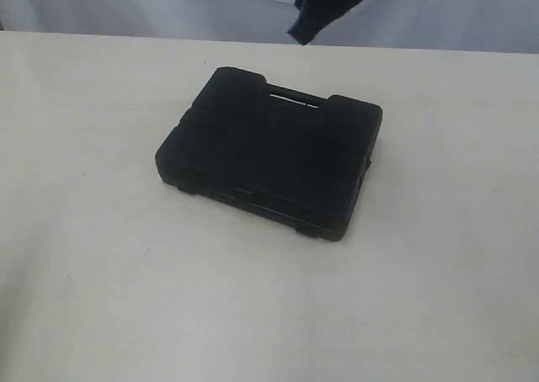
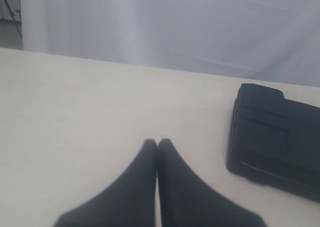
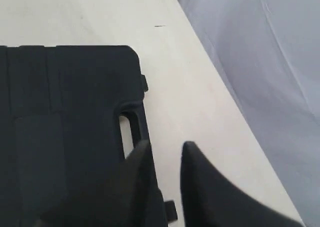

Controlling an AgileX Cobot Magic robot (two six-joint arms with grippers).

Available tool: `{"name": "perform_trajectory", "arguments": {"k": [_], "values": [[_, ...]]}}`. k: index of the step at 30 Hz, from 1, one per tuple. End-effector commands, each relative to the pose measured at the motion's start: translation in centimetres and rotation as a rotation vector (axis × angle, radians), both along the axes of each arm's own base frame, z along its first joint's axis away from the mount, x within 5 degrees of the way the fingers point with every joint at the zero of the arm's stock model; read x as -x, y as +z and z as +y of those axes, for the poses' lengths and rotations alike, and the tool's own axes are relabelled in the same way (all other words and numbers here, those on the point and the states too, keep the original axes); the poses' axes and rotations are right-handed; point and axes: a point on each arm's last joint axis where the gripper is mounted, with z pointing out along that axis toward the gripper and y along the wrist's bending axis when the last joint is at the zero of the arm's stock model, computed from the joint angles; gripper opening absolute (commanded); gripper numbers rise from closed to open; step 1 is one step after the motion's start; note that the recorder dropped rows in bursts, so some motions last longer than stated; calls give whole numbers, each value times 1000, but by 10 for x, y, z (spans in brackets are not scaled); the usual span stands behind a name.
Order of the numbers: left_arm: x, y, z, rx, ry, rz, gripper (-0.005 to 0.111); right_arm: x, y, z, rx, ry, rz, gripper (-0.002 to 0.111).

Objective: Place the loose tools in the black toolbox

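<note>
The black toolbox [image 1: 269, 159] lies shut and flat in the middle of the table, its slot handle [image 1: 293, 98] facing the far side. No loose tool shows in any view. My left gripper [image 2: 157, 143] is shut with nothing in it, well above bare table, and the toolbox [image 2: 280, 137] lies off to one side of it. My right gripper [image 3: 165, 149] is open and empty, moving fast high above the table on the handle side of the toolbox [image 3: 65, 127]. In the exterior view a dark part of the right arm [image 1: 324, 3] hangs at the top, behind the case.
The pale table [image 1: 93, 256] spreads on every side of the case. A white cloth backdrop [image 1: 126, 3] hangs behind the table's far edge. In the right wrist view that edge [image 3: 235, 112] runs close beside the gripper.
</note>
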Motion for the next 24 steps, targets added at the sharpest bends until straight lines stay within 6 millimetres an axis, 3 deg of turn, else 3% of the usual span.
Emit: {"name": "perform_trajectory", "arguments": {"k": [1,7,12,17,24], "values": [[0,2,0,5,-6,-1,0,43,43,-19,22,-21,59,-1],[0,2,0,5,-6,-1,0,111,87,-40,-39,-103,116,-1],[0,2,0,5,-6,-1,0,182,97,-45,-118,-138,55,-1],[0,2,0,5,-6,-1,0,240,77,-40,-361,-97,15,-1],[0,2,0,5,-6,-1,0,270,35,-25,-556,159,-100,-1]]}}
